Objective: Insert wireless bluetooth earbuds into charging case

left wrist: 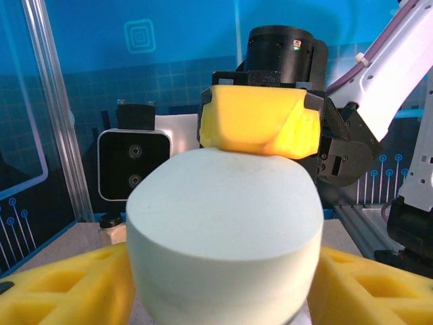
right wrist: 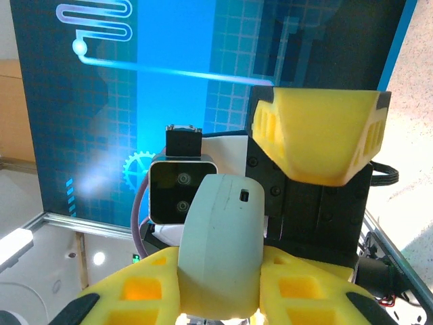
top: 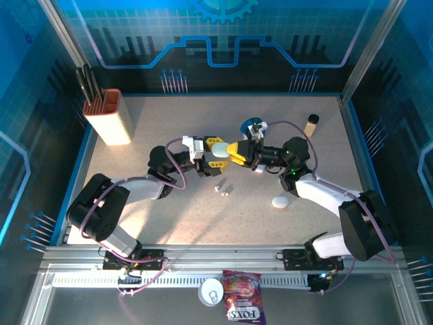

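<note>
Squarely between both grippers: case aloft, earbuds down on the table

Right gripper (right wrist: 220, 284) first: its yellow fingers (right wrist: 145, 288) are pressed onto the broad faces of a pale charging case (right wrist: 220, 230), which stands straight out from the jaws, long axis pointing at the opposite arm. The left gripper (left wrist: 223, 271) meets it head-on. Its fingers (left wrist: 67, 284) flank the broad, rounded body of the same case, so the two tools sit a quarter turn apart around it. From the left wrist view I cannot tell whether the left fingers are truly clamped or just resting beside the shell.

Seen from the top camera, this meeting point hangs over the middle of the table (top: 155, 217). The earbuds (top: 221, 190), small white pieces lying close together, sit on the tabletop toward the near edge from the held case, apart from both tools and untouched. They lie almost under the left gripper's side, so by my reckoning the left arm has the shorter reach down to them. A white pebble-shaped case (top: 281, 201) rests further right, beside the right forearm.

The case looks closed, so nothing has gone in yet
</note>
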